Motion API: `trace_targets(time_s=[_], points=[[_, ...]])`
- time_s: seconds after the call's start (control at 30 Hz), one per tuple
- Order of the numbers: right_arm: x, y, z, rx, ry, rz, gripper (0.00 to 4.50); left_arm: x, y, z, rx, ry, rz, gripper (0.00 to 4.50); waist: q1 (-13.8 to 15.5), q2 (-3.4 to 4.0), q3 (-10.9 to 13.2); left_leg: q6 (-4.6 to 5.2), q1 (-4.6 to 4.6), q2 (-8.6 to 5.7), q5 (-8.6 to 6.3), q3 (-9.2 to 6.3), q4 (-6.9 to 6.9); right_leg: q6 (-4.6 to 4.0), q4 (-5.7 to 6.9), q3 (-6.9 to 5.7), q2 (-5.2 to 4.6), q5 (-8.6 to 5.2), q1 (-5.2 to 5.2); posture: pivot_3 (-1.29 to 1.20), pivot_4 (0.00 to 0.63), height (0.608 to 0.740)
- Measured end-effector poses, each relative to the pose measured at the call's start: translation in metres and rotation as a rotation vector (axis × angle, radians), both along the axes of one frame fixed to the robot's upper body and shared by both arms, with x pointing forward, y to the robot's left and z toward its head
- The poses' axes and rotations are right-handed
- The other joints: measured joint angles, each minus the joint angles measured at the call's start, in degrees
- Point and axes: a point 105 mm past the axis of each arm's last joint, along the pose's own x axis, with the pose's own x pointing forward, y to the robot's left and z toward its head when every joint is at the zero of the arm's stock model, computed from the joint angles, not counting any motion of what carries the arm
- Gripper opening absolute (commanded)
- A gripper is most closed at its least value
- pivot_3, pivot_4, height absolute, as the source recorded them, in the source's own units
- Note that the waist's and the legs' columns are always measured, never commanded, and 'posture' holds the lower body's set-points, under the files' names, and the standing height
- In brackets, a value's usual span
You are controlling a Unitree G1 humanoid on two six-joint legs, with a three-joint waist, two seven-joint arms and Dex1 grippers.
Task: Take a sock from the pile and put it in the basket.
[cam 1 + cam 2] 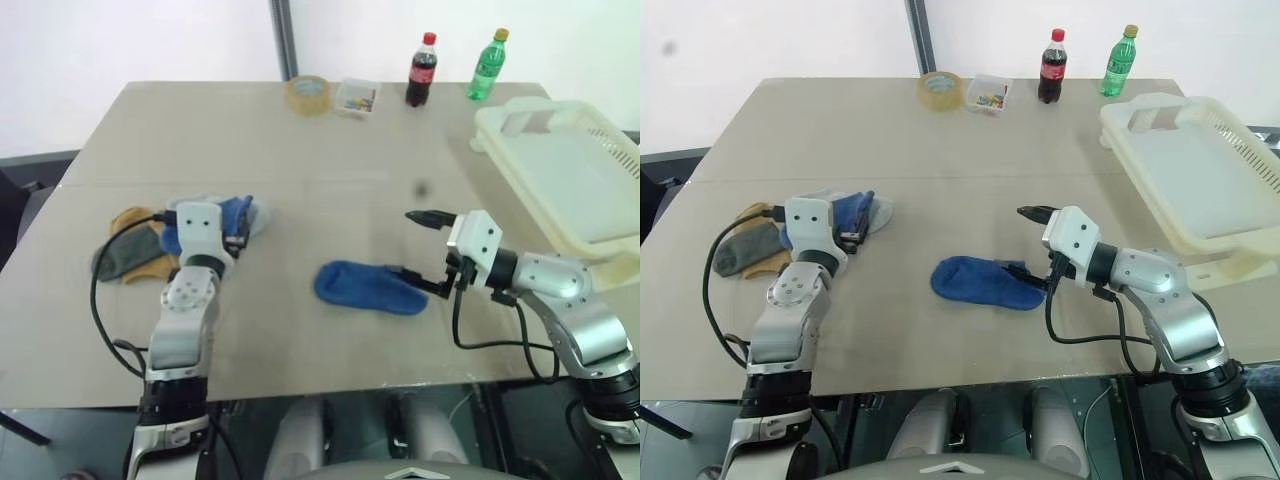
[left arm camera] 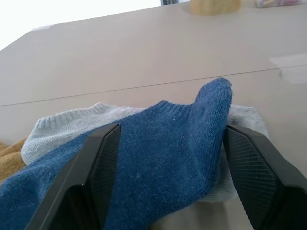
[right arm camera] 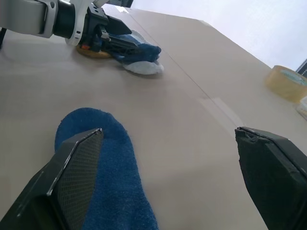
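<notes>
Your left gripper (image 2: 168,182) stands open around a blue sock (image 2: 163,163) on the pile (image 1: 165,240), the toe pointing away from you. Your right gripper (image 1: 420,250) is wide open beside a second blue sock (image 1: 370,287), which lies flat across the table (image 1: 300,150). The basket (image 1: 560,170) at the right edge holds nothing.

Both arms: silver-grey rounded metal segments, white block-shaped wrist housings, black joint collars. A black cable loops loosely beside each forearm. Left tool (image 1: 238,228) and right tool (image 1: 415,248): two black fingers each, inner pads (image 3: 79,177) cross-hatched.
</notes>
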Motion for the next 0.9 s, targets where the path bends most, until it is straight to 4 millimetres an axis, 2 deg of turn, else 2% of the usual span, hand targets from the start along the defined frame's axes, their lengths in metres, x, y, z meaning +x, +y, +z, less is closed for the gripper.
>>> trace_targets(time_s=[0.03,0.2,0.23,0.43,0.53,0.6,0.73,0.83,0.87,0.9], points=[[0.000,0.000,0.000,-0.001,0.002,-0.001,4.50,0.000,0.000,0.000,0.000,-0.001,0.000,2.74,0.0,0.00,0.0,0.00,0.00,0.00,0.00,0.00,0.00,0.00,0.00,0.00,0.00,0.00,0.00,0.00,0.150,0.740],[-0.001,0.000,-0.001,-0.003,0.007,-0.003,4.50,0.000,-0.001,0.001,-0.004,-0.007,-0.008,0.33,0.0,0.00,0.0,0.00,0.00,0.00,0.00,0.00,0.00,0.00,0.00,0.00,0.00,0.00,0.00,0.00,0.150,0.740],[-0.001,0.000,0.000,-0.003,0.005,-0.002,4.50,0.001,-0.002,0.001,-0.004,-0.007,-0.013,0.04,0.0,0.00,0.0,0.00,0.00,0.00,0.00,0.00,0.00,0.00,0.00,0.00,0.00,0.00,0.00,0.00,0.150,0.740],[0.000,-0.001,0.000,-0.001,0.003,-0.008,4.50,0.005,-0.011,0.007,-0.043,-0.023,-0.083,0.04,0.1,0.00,0.0,0.00,-0.01,-0.01,0.00,0.00,0.00,0.00,0.00,-0.01,0.01,0.00,0.00,0.00,0.150,0.740],[0.001,-0.003,0.002,0.003,-0.005,-0.024,4.50,0.007,-0.029,0.009,-0.150,-0.017,-0.210,0.04,0.2,0.00,0.0,0.00,-0.02,-0.01,0.00,-0.01,0.02,0.00,0.00,-0.01,0.00,0.00,0.01,0.00,0.150,0.740],[0.002,-0.004,0.003,0.006,-0.010,-0.034,4.50,0.006,-0.052,0.012,-0.243,0.012,-0.350,0.04,0.3,0.00,0.0,0.00,-0.02,-0.01,0.00,-0.03,0.06,0.01,0.00,-0.02,0.02,0.00,0.03,0.00,0.150,0.740],[0.004,-0.005,0.002,0.010,-0.014,-0.058,4.50,0.003,-0.087,0.012,-0.315,0.106,-0.530,0.04,0.5,0.00,0.0,0.00,-0.01,-0.02,0.00,-0.08,0.08,0.01,0.00,-0.03,0.08,-0.01,0.07,0.00,0.150,0.740],[0.004,-0.007,0.001,0.021,-0.017,-0.086,4.50,0.002,-0.139,0.013,-0.339,0.198,-0.725,0.04,1.1,-0.01,0.0,0.00,-0.04,-0.05,0.00,-0.15,0.22,0.01,0.00,-0.05,0.13,-0.01,0.14,0.00,0.150,0.740],[0.004,-0.008,0.001,0.026,-0.022,-0.101,4.50,0.004,-0.163,0.013,-0.342,0.232,-0.797,0.04,1.3,-0.01,0.0,0.01,-0.05,-0.09,0.00,-0.16,0.26,0.01,-0.01,-0.06,0.13,-0.01,0.16,0.00,0.150,0.740],[0.003,-0.007,0.002,0.028,-0.026,-0.101,4.50,0.004,-0.173,0.013,-0.336,0.245,-0.826,0.04,1.1,-0.01,0.0,0.02,-0.05,-0.12,-0.01,-0.13,0.27,0.02,-0.02,-0.02,0.15,-0.01,0.16,0.00,0.150,0.740]])
